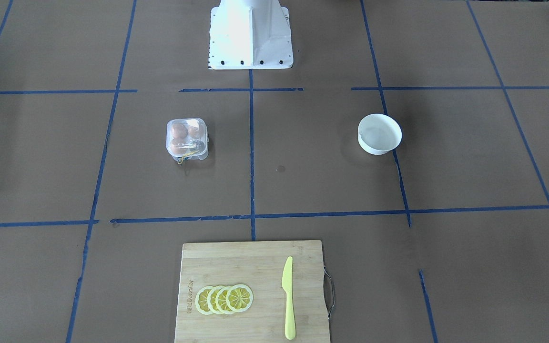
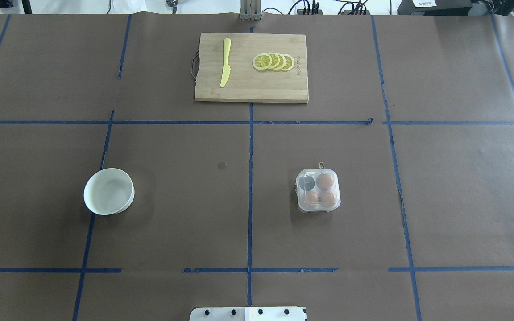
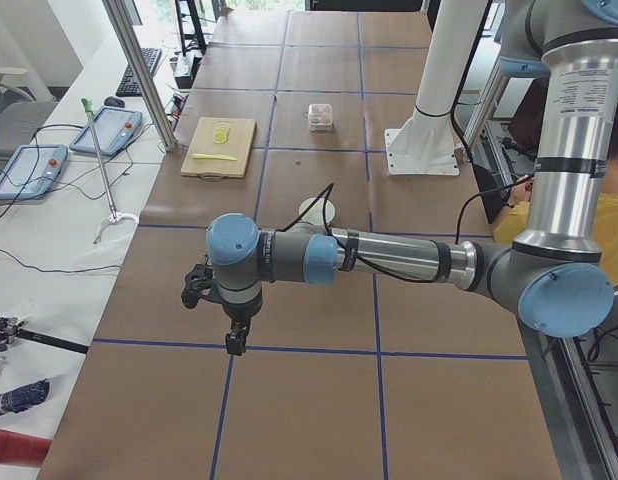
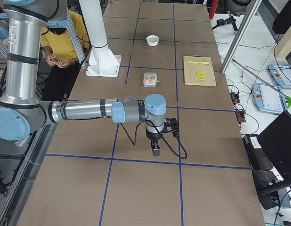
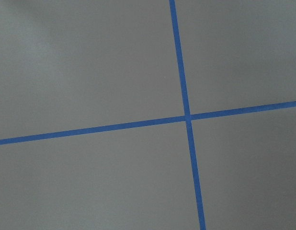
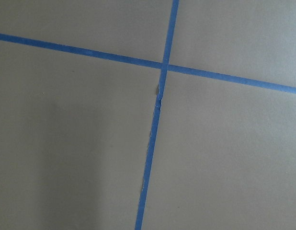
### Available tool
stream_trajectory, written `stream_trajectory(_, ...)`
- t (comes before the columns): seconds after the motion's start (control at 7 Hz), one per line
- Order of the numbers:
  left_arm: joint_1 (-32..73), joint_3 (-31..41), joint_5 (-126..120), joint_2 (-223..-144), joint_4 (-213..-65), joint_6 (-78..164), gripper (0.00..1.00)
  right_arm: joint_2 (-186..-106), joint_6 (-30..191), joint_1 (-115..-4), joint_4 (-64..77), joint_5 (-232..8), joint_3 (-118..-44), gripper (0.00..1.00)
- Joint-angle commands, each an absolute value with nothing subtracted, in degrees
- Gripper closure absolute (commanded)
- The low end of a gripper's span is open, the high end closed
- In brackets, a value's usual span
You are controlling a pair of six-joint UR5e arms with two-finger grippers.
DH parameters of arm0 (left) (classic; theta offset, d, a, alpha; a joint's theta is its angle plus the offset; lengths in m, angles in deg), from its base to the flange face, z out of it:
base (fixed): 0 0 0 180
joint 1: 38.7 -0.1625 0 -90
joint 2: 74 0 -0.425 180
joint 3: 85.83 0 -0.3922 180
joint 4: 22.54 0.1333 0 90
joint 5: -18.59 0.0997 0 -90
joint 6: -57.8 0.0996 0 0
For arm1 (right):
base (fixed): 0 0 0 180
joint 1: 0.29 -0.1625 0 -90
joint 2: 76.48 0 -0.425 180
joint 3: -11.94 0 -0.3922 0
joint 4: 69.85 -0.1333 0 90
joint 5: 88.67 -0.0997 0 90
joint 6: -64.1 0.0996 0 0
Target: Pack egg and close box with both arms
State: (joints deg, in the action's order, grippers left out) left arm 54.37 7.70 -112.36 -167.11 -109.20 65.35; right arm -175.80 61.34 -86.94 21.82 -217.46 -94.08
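**Egg carton** [image 2: 319, 208] – one, clear plastic with four cells, sitting on the robot's right half of the table and well apart from both arms. Its lid seems to be lying down over the cells; whether it is latched I cannot tell.
**Eggs** [image 2: 325, 181] – three, orange-brown, each resting in a cell. The fourth cell is showing dark and empty, and no loose egg is showing anywhere.
**White bowl** [image 2: 109, 192] – one, standing empty on the left half.
**Cutting board** [image 2: 248, 84] – one, carrying one yellow knife [image 2: 225, 62] and four lemon slices [image 2: 274, 61], overlapping in a row.
**Left gripper** [image 3: 234, 340], **right gripper** [image 4: 156, 149] – each hanging over bare paper at its table end, likely parked to keep the centre free. Whether the fingers are open or closed I cannot tell.
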Motion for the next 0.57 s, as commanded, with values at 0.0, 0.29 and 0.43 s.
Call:
stream_trajectory(0.0, 54.4, 7.6, -112.4, -167.1, -109.1, 65.3, 0.0, -175.8, 61.5, -86.9, 21.8, -217.5, -94.1, 0.0)
stream_trajectory(0.29, 54.4, 7.3, -112.4, -167.0, -109.1, 65.2, 0.0, -175.9, 61.5, -86.9, 21.9, -217.6, -94.1, 0.0)
stream_trajectory(0.43, 54.4, 7.2, -112.4, -167.0, -109.1, 65.1, 0.0, -175.9, 61.5, -86.9, 22.0, -217.6, -94.1, 0.0)
